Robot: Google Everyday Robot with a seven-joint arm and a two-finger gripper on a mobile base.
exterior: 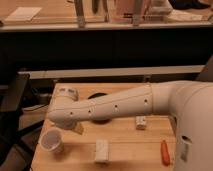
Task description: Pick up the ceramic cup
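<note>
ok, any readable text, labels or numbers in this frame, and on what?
No readable text anywhere.
No print on the ceramic cup, plain white.
No legible marks on the white block, small white box or orange object.
Only dark dots on the arm.
No label on the gripper, tucked under the arm's left end beside the cup.
The paper up top is too blurred to read.

No legible text, labels or numbers
</note>
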